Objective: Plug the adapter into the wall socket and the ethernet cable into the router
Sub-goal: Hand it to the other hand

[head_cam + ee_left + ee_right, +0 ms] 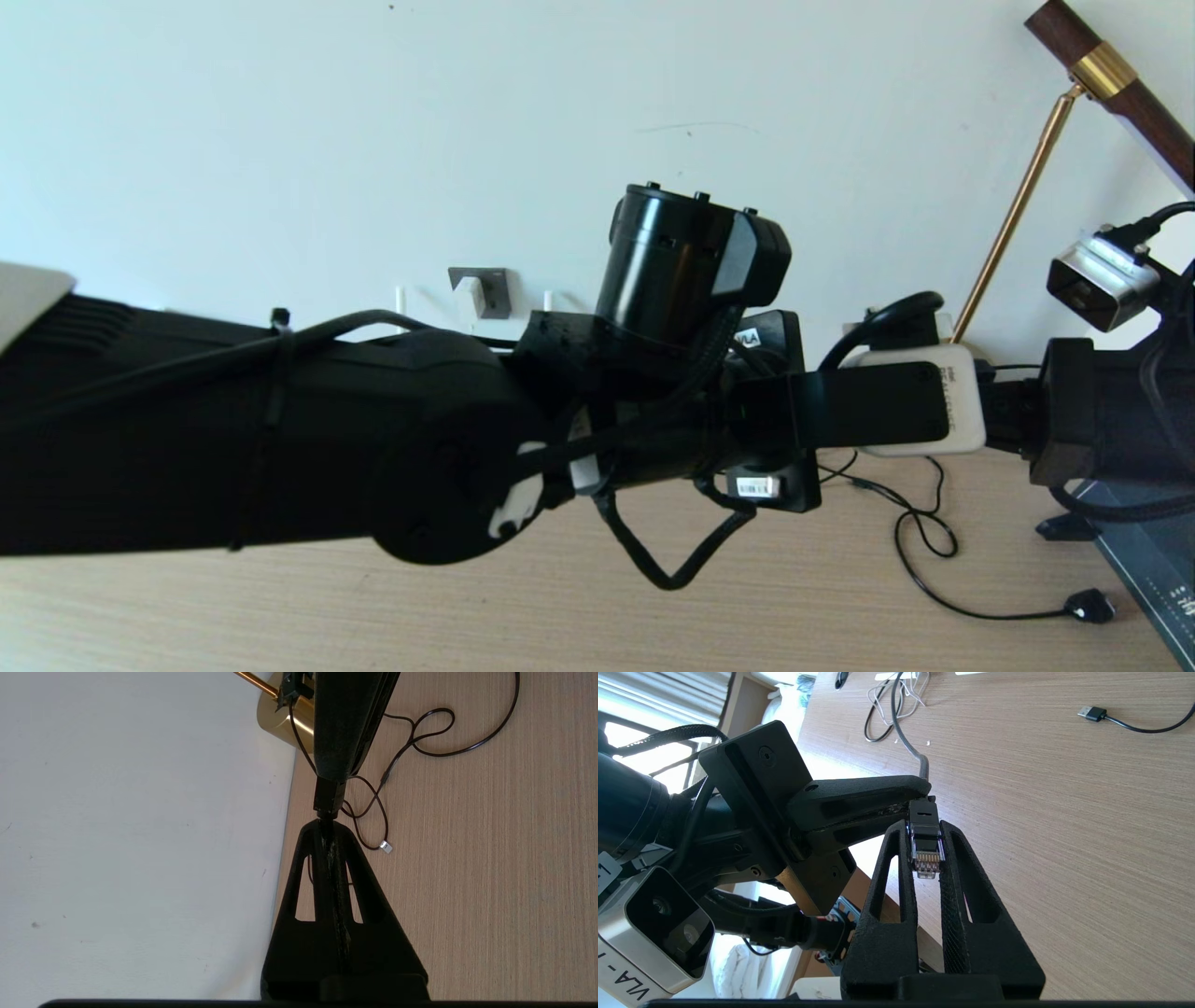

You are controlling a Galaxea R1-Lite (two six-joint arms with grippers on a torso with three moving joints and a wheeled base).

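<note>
Ethernet cable (927, 844), black boot and clear gold-pinned plug, sits between both grippers' jaws.

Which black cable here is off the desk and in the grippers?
The ethernet cable, the thick one with the clear plug: left gripper and right gripper both clamp it. The thin USB cable lies loose on the desk.

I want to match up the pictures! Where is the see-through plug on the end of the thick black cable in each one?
Right wrist view: the clear plastic plug of the thick black ethernet cable sits mid-picture, at the right gripper.
Left wrist view: only its black boot shows, upper middle, just past the left gripper.
Head view: not visible; the left arm hides it.
Shared landmark: the light wooden tabletop.
</note>
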